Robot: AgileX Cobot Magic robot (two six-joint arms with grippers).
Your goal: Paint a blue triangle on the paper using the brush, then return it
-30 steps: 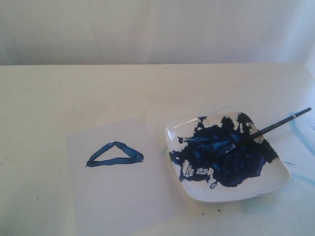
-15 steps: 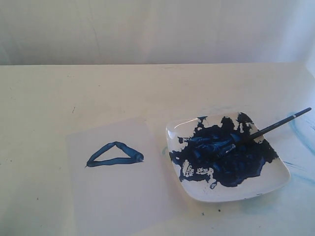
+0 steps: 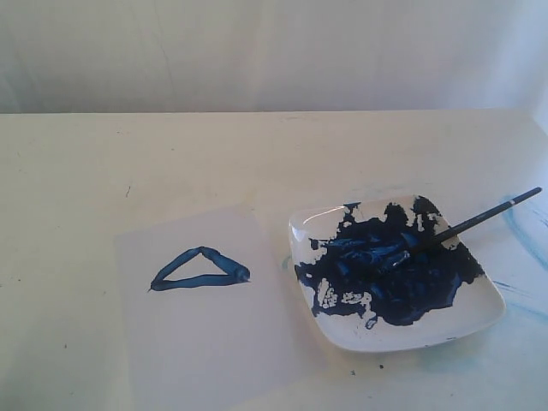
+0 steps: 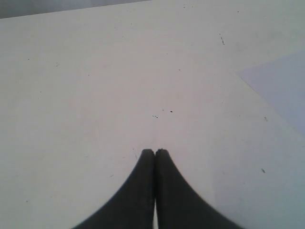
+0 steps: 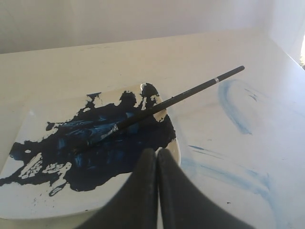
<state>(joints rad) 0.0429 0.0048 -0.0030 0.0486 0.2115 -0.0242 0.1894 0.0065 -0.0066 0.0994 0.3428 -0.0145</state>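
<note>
brush, long, thin, black, blue-tipped, lies across the white square plate, bristles in dark-blue paint. only the exterior view catches the dark-blue triangle outline on the pale rectangular paper sheet; only wrist views show left gripper and right gripper, both jaws pressed together.

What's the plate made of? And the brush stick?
The plate looks like glazed white ceramic, maybe hard plastic: its rim shines. The brush has a thin black handle, likely painted wood or plastic, with small silvery bands, probably metal.
</note>
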